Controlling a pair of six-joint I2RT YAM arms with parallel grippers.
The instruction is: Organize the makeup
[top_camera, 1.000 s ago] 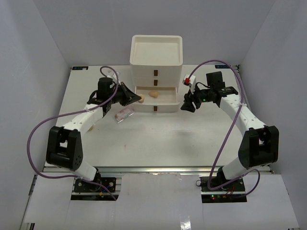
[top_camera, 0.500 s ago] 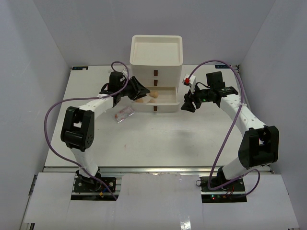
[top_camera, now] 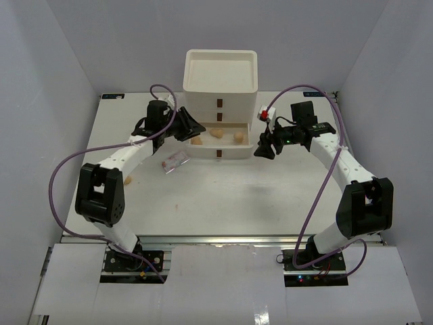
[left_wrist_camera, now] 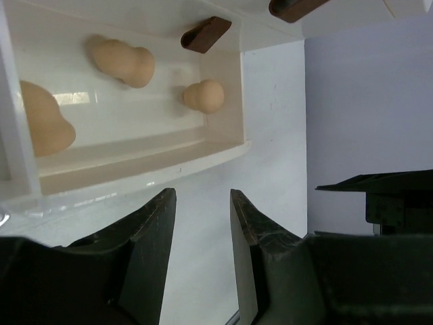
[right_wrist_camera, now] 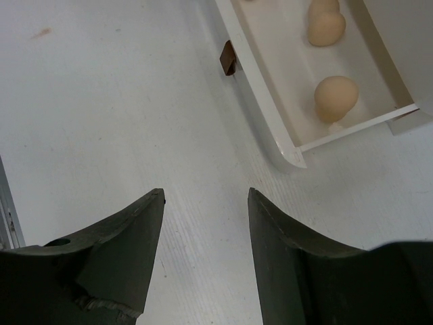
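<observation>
Your left gripper (top_camera: 190, 128) hangs with its jaws slightly apart and nothing between them, just off the left end of the open bottom drawer (top_camera: 203, 151). That arm runs up from the near-left corner of the desk, elbow out toward the left edge, wrist turned in toward the middle. Your right gripper (right_wrist_camera: 205, 193) is spread wider, also empty, and points down at bare desk beside the drawer's right end. Its arm bows out toward the right edge from the near-right corner. The drawer box (top_camera: 221, 87) stands at the middle of the far edge. Three tan sponges (top_camera: 218, 134) lie in a row in the pulled-out drawer, apart from each other. One clear packet (top_camera: 174, 161) lies on the desk below the left gripper, left of centre.
</observation>
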